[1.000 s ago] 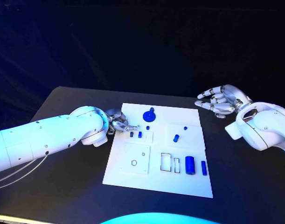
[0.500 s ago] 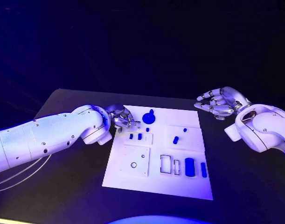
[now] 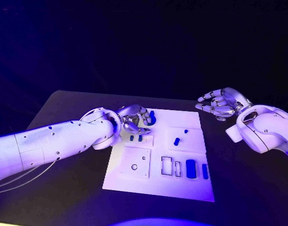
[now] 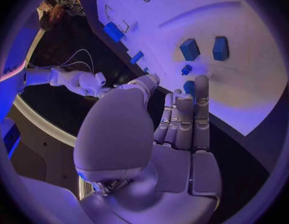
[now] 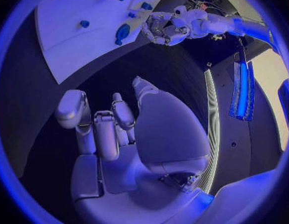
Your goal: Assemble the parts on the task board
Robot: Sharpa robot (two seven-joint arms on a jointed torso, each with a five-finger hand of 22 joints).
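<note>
No writing or brand mark can be read on any surface. The task board point(image 3: 159, 183), a white rectangular plate, is laid in the middle of the black desk point(image 3: 62, 188). Nearest the robot, a rounded blue part point(image 3: 191, 166) and a narrow blue bar point(image 3: 205, 171) are seen beside two dark-outlined rectangular recesses point(image 3: 167, 165), with a small round hole point(image 3: 134, 166) in a raised square panel to their left. Farther on, two small blue parts point(image 3: 135, 138) are set side by side, and a slanted blue part point(image 3: 176, 141) is seen on a second raised panel. At the board's far edge, a blue disc-shaped part point(image 3: 151, 118) is partly hidden by the left hand point(image 3: 135, 120), so its full outline cannot be made out. The left hand is held over the board's far left corner with fingers curled; whether anything is gripped cannot be told from the head view, while in the left wrist view the fingers point(image 4: 185, 119) are extended together with nothing visible between them. The right hand point(image 3: 220, 104) is held beyond the board's far right corner, above the desk, fingers loosely curled apart and nothing held.
</note>
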